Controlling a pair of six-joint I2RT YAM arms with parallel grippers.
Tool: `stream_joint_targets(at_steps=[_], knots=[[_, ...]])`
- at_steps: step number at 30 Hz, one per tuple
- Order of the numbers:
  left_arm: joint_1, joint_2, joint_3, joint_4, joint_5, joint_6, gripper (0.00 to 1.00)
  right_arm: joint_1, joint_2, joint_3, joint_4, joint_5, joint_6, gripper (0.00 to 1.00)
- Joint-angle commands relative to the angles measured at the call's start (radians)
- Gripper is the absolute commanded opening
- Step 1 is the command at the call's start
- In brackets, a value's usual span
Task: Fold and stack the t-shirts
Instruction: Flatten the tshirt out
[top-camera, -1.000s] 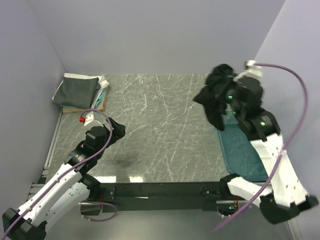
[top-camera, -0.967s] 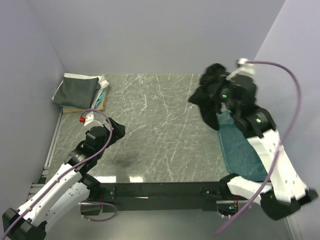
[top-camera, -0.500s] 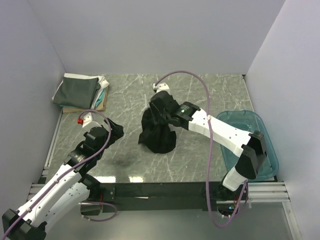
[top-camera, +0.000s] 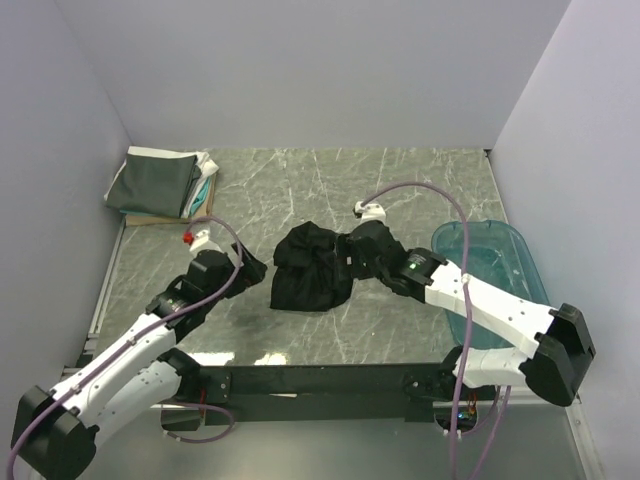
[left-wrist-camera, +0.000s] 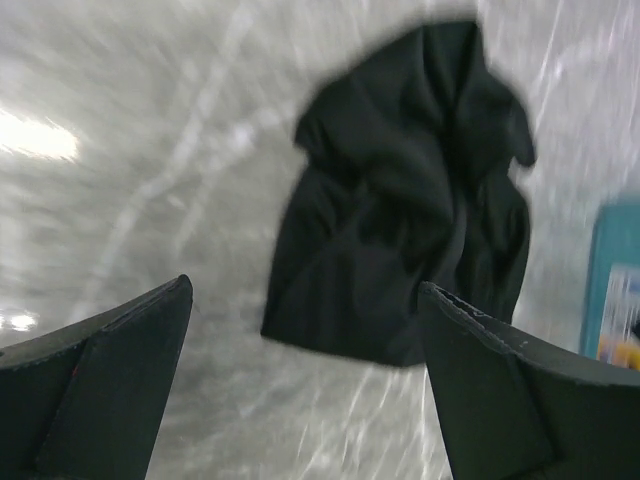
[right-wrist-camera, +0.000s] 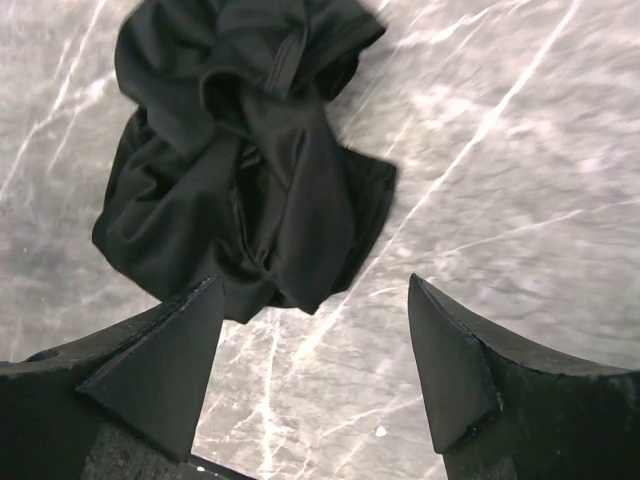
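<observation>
The black t-shirt (top-camera: 310, 268) lies crumpled mid-way across the tabletop (top-camera: 400, 190), not yet folded. The right gripper (right-wrist-camera: 315, 290) and left gripper (left-wrist-camera: 305, 288) hover beside it, jaws apart; next it likely needs spreading flat.

Black t-shirt (left-wrist-camera: 400, 230): one, crumpled in a loose heap, lying on the counter (left-wrist-camera: 150, 150). Counter: grey marbled surface, blurred, with a bright glare patch at left. Fingers (left-wrist-camera: 110, 390): two, dark, spread wide at the lower corners, nothing between them, short of the shirt. Teal object (left-wrist-camera: 615, 270): right edge, blurred.
</observation>
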Motion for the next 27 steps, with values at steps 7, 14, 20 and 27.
stream_joint_targets(at_steps=[7,14,20,27], knots=[[-0.078,0.057,-0.146,0.297,0.309,-0.017,0.96,-0.008,0.131,-0.058,0.202,-0.191,0.044,0.76],[-0.121,0.253,-0.107,0.385,0.279,-0.031,0.86,-0.028,0.268,0.002,0.189,-0.113,0.078,0.66],[-0.141,0.416,-0.031,0.403,0.239,-0.019,0.5,-0.057,0.308,-0.002,0.207,-0.116,0.112,0.22],[-0.141,0.455,0.13,0.215,0.064,-0.017,0.01,-0.059,0.198,0.014,0.123,-0.012,0.095,0.0]])
